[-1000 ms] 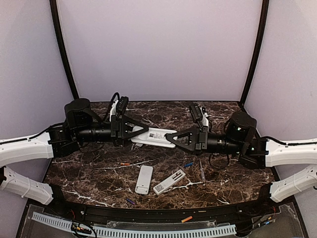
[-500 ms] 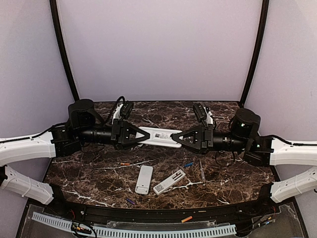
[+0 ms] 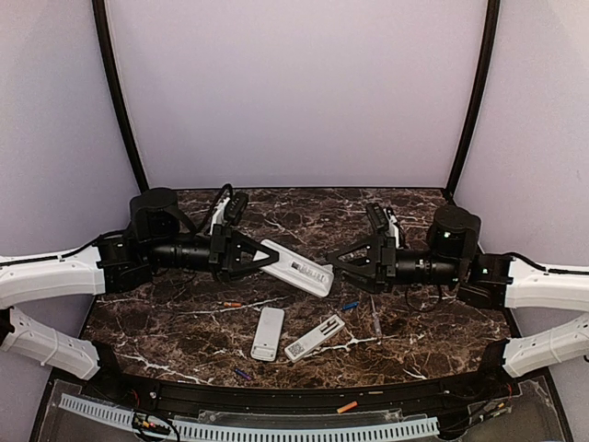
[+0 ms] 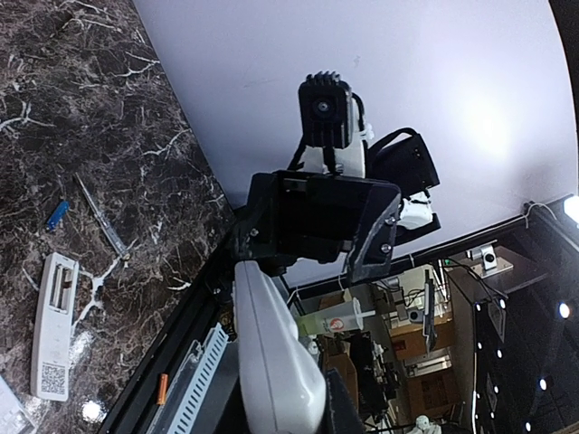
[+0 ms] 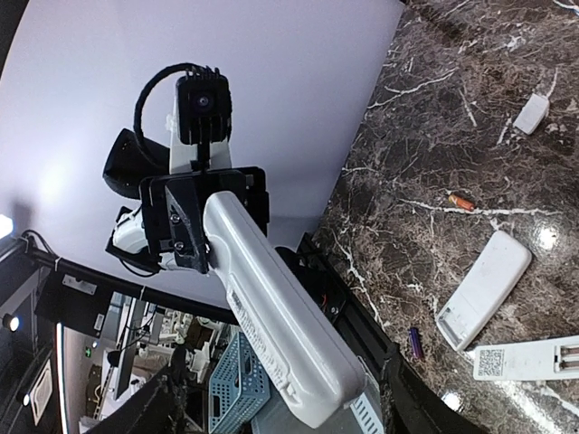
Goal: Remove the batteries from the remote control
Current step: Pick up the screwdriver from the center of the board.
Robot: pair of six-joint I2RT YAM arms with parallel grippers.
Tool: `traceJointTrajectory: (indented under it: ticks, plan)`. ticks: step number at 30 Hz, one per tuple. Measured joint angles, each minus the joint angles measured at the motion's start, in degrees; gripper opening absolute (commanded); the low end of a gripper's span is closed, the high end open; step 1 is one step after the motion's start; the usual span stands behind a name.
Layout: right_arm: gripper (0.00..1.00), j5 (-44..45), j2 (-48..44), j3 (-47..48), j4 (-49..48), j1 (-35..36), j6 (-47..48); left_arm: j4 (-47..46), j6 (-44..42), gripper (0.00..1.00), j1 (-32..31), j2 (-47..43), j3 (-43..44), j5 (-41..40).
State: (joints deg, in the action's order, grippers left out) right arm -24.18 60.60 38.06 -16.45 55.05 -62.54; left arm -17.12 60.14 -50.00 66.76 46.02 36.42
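Cannot see the gripped end of the long white plastic remote control (image 4: 271,362), lost with the left fingers (image 4: 339,409) below the left wrist view's lower edge, nor the tips of the right fingers (image 5: 161,407), likewise cropped either side of its other end, nor tell whether batteries sit inside it.

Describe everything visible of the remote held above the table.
The remote is a long, slim white bar, seemingly plastic, with rounded ends and small markings on one face. It hangs tilted above the table, its higher end clamped in the left tool. Its lower end points toward the open right tool, which does not appear to touch it.
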Motion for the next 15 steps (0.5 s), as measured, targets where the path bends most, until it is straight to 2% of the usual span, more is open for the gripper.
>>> traceJointTrajectory:
  ticks: [6,11,15]
  plan:
    - [0.72,3.91,-6.54,0.00,9.14,-0.52,2.14,1.62,0.11,0.00,1.73,-0.15,-1.55,-1.60]
    - [0.58,11.21,-6.86,1.70,26.05,-0.68,2.97,2.80,-0.48,0.00,4.04,-0.26,-2.38,-2.03]
    - [0.52,15.61,-3.19,2.01,38.56,-0.33,3.28,4.07,-1.33,0.00,7.26,-0.35,-3.39,-1.95]
